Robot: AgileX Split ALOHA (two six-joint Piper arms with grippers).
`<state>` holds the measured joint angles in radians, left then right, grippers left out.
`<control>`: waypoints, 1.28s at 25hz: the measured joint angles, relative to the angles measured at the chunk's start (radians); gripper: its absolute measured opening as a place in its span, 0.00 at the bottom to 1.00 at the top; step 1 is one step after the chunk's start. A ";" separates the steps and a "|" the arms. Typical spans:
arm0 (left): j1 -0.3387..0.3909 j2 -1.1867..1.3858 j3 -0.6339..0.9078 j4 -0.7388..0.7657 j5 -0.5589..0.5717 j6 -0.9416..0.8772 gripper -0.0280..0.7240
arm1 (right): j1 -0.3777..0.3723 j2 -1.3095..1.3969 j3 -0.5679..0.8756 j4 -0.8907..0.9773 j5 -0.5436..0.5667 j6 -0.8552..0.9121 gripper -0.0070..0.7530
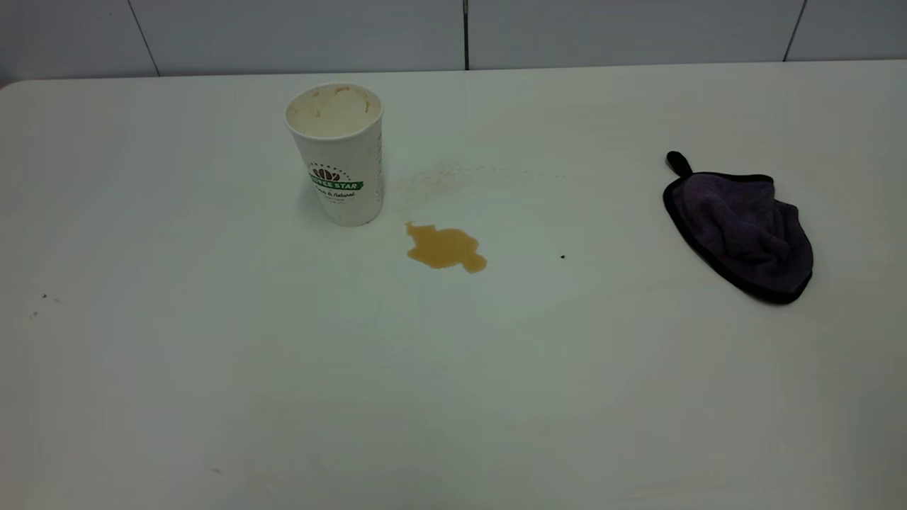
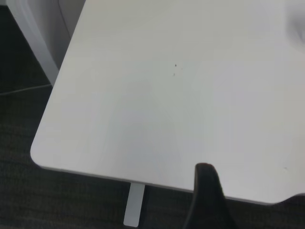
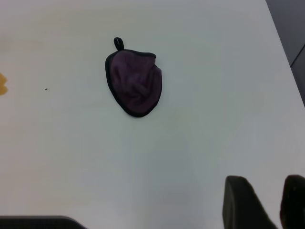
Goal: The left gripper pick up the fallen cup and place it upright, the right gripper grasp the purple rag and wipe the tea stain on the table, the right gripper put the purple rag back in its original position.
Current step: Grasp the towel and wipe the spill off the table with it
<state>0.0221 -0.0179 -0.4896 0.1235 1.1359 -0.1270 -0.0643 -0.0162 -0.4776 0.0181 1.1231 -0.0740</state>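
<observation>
The cup (image 1: 339,152) stands upright on the table (image 1: 212,368), left of centre, its tan-stained inside showing. The tea stain (image 1: 445,248) is a small amber puddle just right of the cup's foot; its edge also shows in the right wrist view (image 3: 2,85). The purple rag (image 1: 740,230) lies crumpled at the right, loop tab pointing away; it also shows in the right wrist view (image 3: 135,82). Neither gripper shows in the exterior view. The left gripper (image 2: 252,202) hangs over the table's corner, one finger (image 2: 206,193) showing, empty. The right gripper (image 3: 275,200) is off the rag, its fingers a little apart, empty.
A faint spray of tiny brown droplets (image 1: 453,176) lies behind the stain. A tiny black speck (image 1: 562,256) sits right of the stain. The table's rounded corner (image 2: 40,155) and a white leg (image 2: 135,205) show over dark floor. A grey wall runs behind the table.
</observation>
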 joint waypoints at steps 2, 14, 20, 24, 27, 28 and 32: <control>0.000 -0.001 0.002 -0.022 0.000 0.031 0.76 | 0.000 0.000 0.000 0.000 0.000 0.000 0.32; 0.000 -0.001 0.002 -0.048 0.000 0.092 0.76 | 0.000 0.000 0.000 0.000 0.000 0.000 0.32; 0.000 -0.001 0.002 -0.049 0.000 0.092 0.76 | 0.000 0.000 0.000 0.000 0.000 0.000 0.32; 0.000 -0.001 0.002 -0.049 0.000 0.092 0.76 | 0.000 0.000 0.000 -0.008 0.000 -0.006 0.32; 0.000 -0.001 0.002 -0.049 0.000 0.092 0.76 | 0.000 0.000 0.000 -0.055 0.000 -0.017 0.32; 0.000 -0.001 0.002 -0.051 0.000 0.092 0.76 | 0.000 0.000 0.000 -0.065 0.000 -0.018 0.32; 0.000 -0.001 0.002 -0.051 0.000 0.092 0.76 | 0.000 0.000 0.000 -0.068 0.000 -0.018 0.32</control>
<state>0.0221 -0.0189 -0.4879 0.0730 1.1359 -0.0353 -0.0643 -0.0162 -0.4776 -0.0500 1.1231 -0.0921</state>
